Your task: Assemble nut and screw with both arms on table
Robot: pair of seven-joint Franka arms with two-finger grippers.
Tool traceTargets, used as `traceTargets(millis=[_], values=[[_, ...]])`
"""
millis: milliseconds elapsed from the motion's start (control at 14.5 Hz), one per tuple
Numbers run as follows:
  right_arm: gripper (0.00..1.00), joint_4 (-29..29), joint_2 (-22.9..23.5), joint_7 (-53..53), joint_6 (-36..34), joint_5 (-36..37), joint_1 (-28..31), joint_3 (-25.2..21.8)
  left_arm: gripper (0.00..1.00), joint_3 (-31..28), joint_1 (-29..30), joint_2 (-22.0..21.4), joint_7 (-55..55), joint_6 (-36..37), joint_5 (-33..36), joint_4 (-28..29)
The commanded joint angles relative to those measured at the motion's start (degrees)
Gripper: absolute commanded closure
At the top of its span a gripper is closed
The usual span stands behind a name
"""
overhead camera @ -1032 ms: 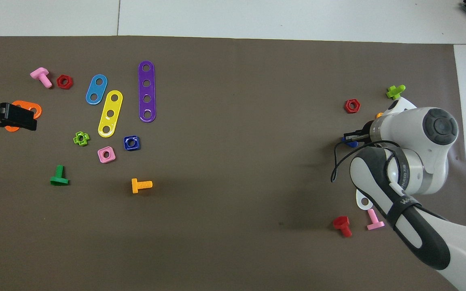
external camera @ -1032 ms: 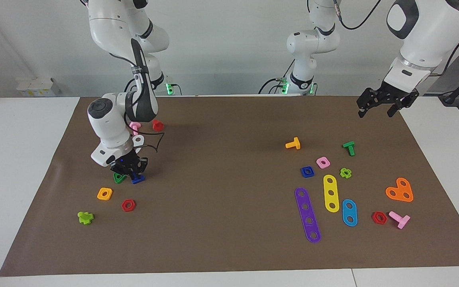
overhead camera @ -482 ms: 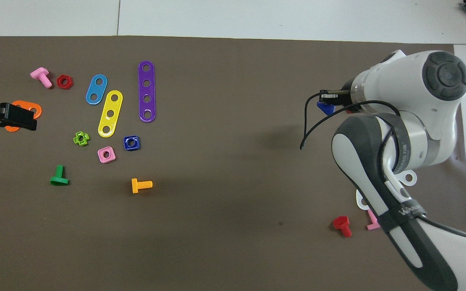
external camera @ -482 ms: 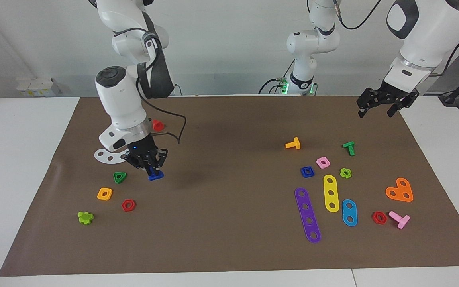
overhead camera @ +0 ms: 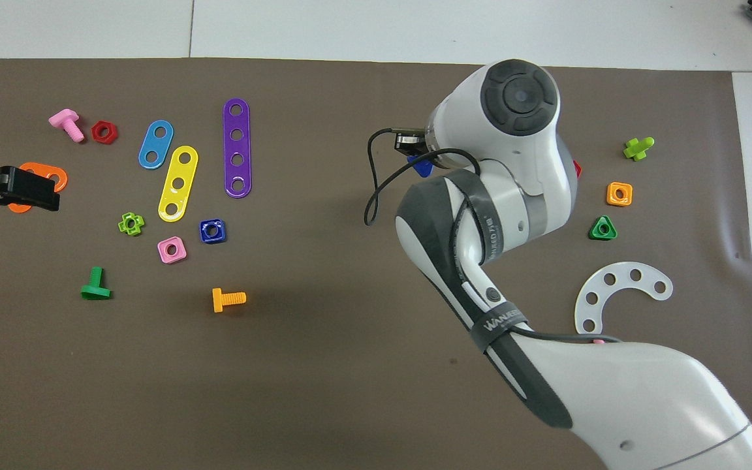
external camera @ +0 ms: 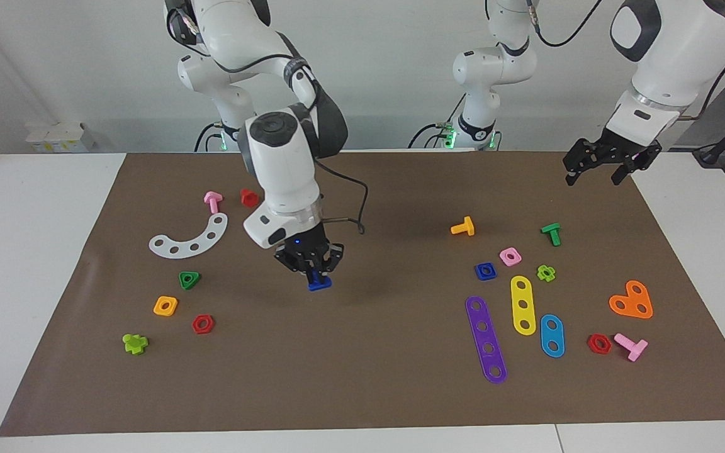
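Right gripper [external camera: 309, 265] is closed on the screw [external camera: 320, 283], held by the stem with the flat triangular head hanging down, above bare mat near the table's middle. The head does not touch the mat; it is raised well clear. In the overhead view only a blue corner [overhead camera: 422, 168] is seen at 9 o'clock of the wrist.

Left gripper [external camera: 600, 162] is parked in the air over the mat's edge at the left arm's end, over the orange heart plate [overhead camera: 42, 176] in the overhead view; fingers appear spread, nothing is held. That arm waits.

Nut [external camera: 485, 271] is untouched, flat on the mat, with the pink square nut [external camera: 510, 256] just beside it at 1 o'clock in the facing view and the purple strip [external camera: 486, 340] near at 6 o'clock.

Progress, as judged: screw pickup is done; nut pickup by the left arm, alignment and threading are all left. Roughly a third through.

Materials: everything is moulded toy plastic, glossy and hard. Nut is square with rounded corners and a round centre hole. Screw stem is short and stubby, so little length is offered for a grip. Mat [external camera: 375, 390] is matte brown with faint creases near its edge; table [external camera: 22, 251] is smooth white.
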State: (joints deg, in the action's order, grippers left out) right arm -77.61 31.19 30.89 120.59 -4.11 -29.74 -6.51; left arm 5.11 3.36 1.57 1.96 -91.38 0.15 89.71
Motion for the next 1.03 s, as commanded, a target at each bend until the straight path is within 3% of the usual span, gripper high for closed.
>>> traceTargets(millis=[0, 206, 688, 964], values=[[1.0, 6.2, 6.9, 6.1, 1.2, 4.3, -3.4, -0.1, 0.0, 0.3, 2.0, -2.6, 0.9, -0.1, 0.7, 3.2], [1.0, 6.0, 9.8, 8.8, 6.8, 5.9, -5.4, -0.1, 0.0, 0.3, 1.8, -3.5, 1.0, -0.3, 0.7, 4.9], [1.0, 2.4, 9.9, 8.6, 13.5, 8.8, -4.9, -0.1, 0.0, 0.4, 1.3, -5.9, 0.0, -5.4, -0.8, 11.4], [1.0, -1.2, 9.7, 8.8, 16.2, 8.7, -5.7, 0.0, 0.0, 0.6, 0.1, -5.2, -2.4, -6.6, -2.7, 12.0]])
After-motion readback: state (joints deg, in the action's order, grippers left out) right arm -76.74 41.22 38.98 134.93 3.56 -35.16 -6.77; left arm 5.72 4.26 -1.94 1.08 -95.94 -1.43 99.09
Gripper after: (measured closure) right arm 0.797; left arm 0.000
